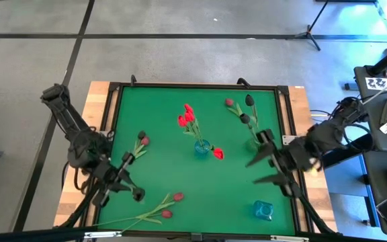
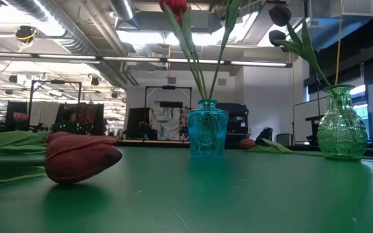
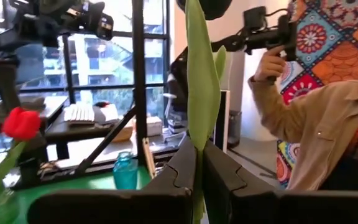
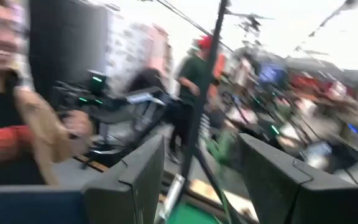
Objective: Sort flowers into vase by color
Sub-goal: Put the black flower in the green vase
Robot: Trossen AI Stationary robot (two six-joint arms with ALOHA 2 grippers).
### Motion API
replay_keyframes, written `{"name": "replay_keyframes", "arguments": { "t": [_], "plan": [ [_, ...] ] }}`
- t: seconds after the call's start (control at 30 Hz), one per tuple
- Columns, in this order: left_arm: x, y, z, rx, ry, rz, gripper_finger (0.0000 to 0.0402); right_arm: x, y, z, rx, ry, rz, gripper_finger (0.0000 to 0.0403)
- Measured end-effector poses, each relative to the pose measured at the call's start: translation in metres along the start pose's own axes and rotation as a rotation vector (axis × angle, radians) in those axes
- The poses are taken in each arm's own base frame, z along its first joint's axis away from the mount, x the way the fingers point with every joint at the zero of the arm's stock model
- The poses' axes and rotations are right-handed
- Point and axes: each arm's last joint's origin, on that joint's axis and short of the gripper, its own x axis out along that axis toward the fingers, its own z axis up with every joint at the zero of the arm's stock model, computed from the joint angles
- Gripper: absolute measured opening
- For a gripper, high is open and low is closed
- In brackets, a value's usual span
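Observation:
My left gripper (image 1: pixel 129 163) is over the table's left part, shut on a tulip with a dark maroon head (image 1: pixel 142 140); its green leaf (image 3: pixel 201 93) rises between the fingers. My right gripper (image 1: pixel 266 169) is open and empty near the right edge, beside the green glass vase (image 2: pixel 342 126), which holds dark maroon tulips (image 1: pixel 248 102); a pink one (image 1: pixel 229 103) lies on the table behind it. The blue vase (image 1: pixel 201 148) at the centre holds red tulips (image 1: pixel 187 117). One red head (image 1: pixel 218 153) leans out over its side. Two tulips (image 1: pixel 172 205) lie near the front edge. My left gripper pinches the tulip's stem and leaf (image 3: pixel 197 163) between its two fingers, well below the head. The fingers lie level, pointing toward the table's right, across the stem. The leaf and the dark head (image 3: pixel 211 6) stand upright above the fingers; what is below them is hidden.
A second small blue vase (image 1: pixel 263 210) is at the front right corner. The table has a raised dark rim (image 1: pixel 200 85). A person (image 3: pixel 316 118) stands beyond the table's front side, holding a device. Open green surface lies between the centre vase and the front edge.

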Motion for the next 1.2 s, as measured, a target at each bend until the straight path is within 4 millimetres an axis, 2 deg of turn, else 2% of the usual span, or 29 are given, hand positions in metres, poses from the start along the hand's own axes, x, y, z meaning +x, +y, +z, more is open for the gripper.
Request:
{"name": "replay_keyframes", "arguments": {
  "t": [0.23,0.33,0.53,0.63,0.8,0.9,1.07,1.2],
  "plan": [
    [0.017,-0.015,-0.012,0.023,-0.05,-0.021,0.001,0.0,0.011,-0.001,-0.084,0.017,0.054,0.0202],
    [0.023,-0.018,-0.017,0.034,-0.072,-0.026,0.001,0.006,0.016,-0.013,-0.029,0.098,0.091,0.0202],
    [0.034,-0.018,-0.024,0.046,-0.098,-0.086,0.001,0.027,0.045,-0.04,0.073,0.247,0.149,0.0202],
    [0.041,-0.019,-0.032,0.038,-0.109,-0.144,0.001,0.025,0.055,-0.047,0.132,0.334,0.112,0.0202],
    [0.055,-0.021,-0.05,0.013,-0.131,-0.135,0.001,0.018,0.076,-0.051,0.298,0.423,0.029,0.0202],
    [0.065,-0.023,-0.059,-0.005,-0.131,-0.125,0.001,0.021,0.097,-0.057,0.39,0.447,0.011,0.0202],
    [0.092,-0.031,-0.062,0.011,-0.114,-0.104,0.001,0.028,0.13,-0.074,0.478,0.487,-0.079,0.0202],
    [0.11,-0.031,-0.066,0.03,-0.065,-0.011,0.001,0.037,0.145,-0.09,0.484,0.502,-0.162,0.0202]
  ]
}}
